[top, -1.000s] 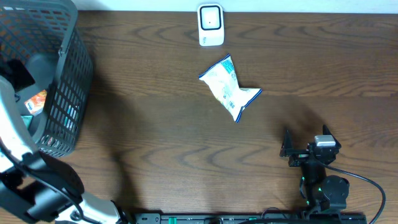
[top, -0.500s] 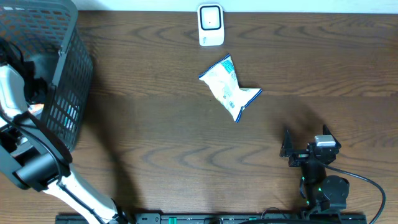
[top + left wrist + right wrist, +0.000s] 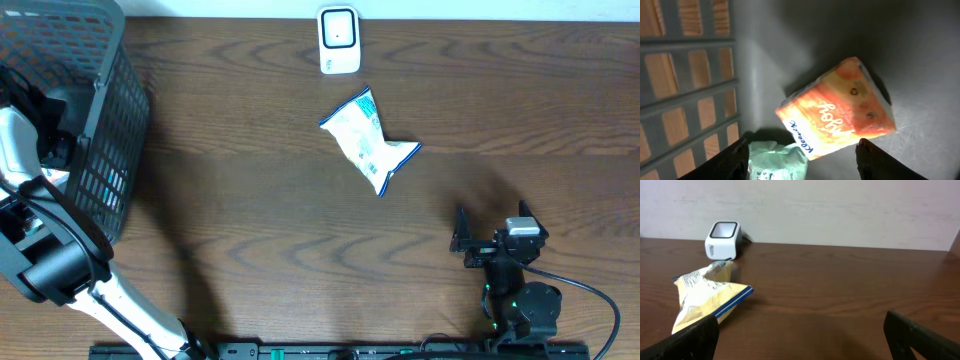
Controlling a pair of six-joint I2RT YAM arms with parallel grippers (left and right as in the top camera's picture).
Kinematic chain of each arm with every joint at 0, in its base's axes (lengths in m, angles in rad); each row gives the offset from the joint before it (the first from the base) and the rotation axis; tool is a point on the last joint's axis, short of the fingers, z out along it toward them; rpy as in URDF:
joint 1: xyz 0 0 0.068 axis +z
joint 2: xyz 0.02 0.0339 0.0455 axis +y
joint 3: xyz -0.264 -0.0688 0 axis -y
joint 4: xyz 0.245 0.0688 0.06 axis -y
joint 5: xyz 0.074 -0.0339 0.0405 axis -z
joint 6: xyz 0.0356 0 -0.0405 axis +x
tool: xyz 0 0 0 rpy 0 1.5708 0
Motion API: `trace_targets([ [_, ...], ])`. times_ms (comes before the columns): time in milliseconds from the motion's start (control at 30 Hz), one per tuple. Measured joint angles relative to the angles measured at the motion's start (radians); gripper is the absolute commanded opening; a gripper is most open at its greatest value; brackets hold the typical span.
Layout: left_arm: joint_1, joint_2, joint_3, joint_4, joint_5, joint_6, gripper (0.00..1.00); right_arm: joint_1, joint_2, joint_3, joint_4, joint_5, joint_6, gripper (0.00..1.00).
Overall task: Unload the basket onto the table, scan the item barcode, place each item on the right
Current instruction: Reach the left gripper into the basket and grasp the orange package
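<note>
Left arm has sunk into the basket (image 3: 110,130).
The open left pincer (image 3: 802,150) hangs above the slanted orange tissue pack (image 3: 840,110); the open right pincer (image 3: 797,322) is far off.

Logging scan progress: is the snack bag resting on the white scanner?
No, the snack bag lies on the table, clearly apart from the white scanner.

Place: a shop checkout set-up, as I see it from my station.
Items showing it:
- one white barcode scanner (image 3: 339,40), standing at the far edge of my dark wood worktop (image 3: 260,230)
- one grey shopping basket (image 3: 110,150) holding packaged goods, among them an orange tissue pack (image 3: 837,107)
- one snack bag (image 3: 368,140) lying near the scanner
- a plain pale wall (image 3: 840,210) behind
</note>
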Motion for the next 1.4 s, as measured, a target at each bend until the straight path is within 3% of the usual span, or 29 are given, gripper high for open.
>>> trace_targets([
  [400,0.000,0.076,0.000,0.001,0.041,0.090,0.65,0.000,0.000,0.000,0.000,0.000,0.000,0.99],
  [467,0.000,0.078,0.000,0.009,0.042,0.094,0.58,0.000,0.000,0.000,0.000,0.000,0.000,0.99],
  [600,-0.002,0.083,0.000,0.019,0.051,0.107,0.29,0.000,0.000,0.000,0.000,0.000,0.000,0.99],
  [767,-0.004,0.090,0.001,0.023,0.057,0.090,0.24,0.000,0.000,0.000,0.000,0.000,0.000,0.99],
  [800,-0.004,0.090,0.001,0.022,0.057,0.082,0.12,0.000,0.000,0.000,0.000,0.000,0.000,0.99],
  [867,-0.004,0.090,0.002,0.014,0.060,0.062,0.08,0.000,0.000,0.000,0.000,0.000,0.000,0.99],
  [1033,-0.004,0.091,0.005,-0.015,0.059,0.028,0.08,0.000,0.000,0.000,0.000,0.000,0.000,0.99],
  [1100,-0.004,0.091,0.005,-0.022,0.059,0.023,0.13,0.000,0.000,0.000,0.000,0.000,0.000,0.99],
  [1267,-0.009,0.079,0.003,-0.032,0.060,0.016,0.38,0.000,0.000,0.000,0.000,0.000,0.000,0.99],
  [1400,-0.022,0.046,-0.002,-0.028,0.059,0.030,0.48,0.000,0.000,0.000,0.000,0.000,0.000,0.99],
])
